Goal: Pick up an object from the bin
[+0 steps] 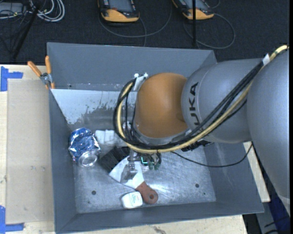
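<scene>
The claw [133, 168] sits low over the metal blade of a brown-handled scraper near the middle of the bin [185, 182], beside a black block [111, 158]. I cannot tell whether it is spread or pinching. This looks like the grasp step; next comes a firm pinch and a straight lift.

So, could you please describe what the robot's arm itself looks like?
The arm is made of thick, rounded grey segments with dark KUKA lettering. A smooth orange dome-shaped cover sits at its wrist. Black and yellowish cables loop around that cover and run along the arm. The gripper beneath is small and metallic.
</scene>
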{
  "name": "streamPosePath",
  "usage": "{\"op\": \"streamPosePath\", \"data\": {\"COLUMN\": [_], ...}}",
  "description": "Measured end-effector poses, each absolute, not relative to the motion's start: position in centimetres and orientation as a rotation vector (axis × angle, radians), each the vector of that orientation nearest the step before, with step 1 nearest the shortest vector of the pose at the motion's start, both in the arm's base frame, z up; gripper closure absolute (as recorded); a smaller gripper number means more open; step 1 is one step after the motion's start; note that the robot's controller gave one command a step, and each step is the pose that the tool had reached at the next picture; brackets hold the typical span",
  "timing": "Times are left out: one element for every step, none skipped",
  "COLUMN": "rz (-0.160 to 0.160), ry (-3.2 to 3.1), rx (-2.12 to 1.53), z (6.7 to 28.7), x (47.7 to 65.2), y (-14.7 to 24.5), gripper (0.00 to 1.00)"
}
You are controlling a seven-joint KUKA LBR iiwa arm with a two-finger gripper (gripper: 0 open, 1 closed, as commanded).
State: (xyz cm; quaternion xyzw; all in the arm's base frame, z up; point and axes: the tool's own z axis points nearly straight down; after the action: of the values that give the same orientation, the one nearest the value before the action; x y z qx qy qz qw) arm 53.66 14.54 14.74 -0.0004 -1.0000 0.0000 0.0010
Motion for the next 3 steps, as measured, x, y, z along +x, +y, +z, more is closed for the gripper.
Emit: {"op": "streamPosePath", "data": {"rz": [-0.014,-0.014,-0.003], "ry": [-3.122,-3.124,-3.139], "rx": [-0.154,-0.155,-0.203], "z": [7.7,7.7,26.8], "x": [55.0,55.1,54.1], "y": [13.8,13.7,14.6], "gripper": [1.00,1.00,1.00]}}
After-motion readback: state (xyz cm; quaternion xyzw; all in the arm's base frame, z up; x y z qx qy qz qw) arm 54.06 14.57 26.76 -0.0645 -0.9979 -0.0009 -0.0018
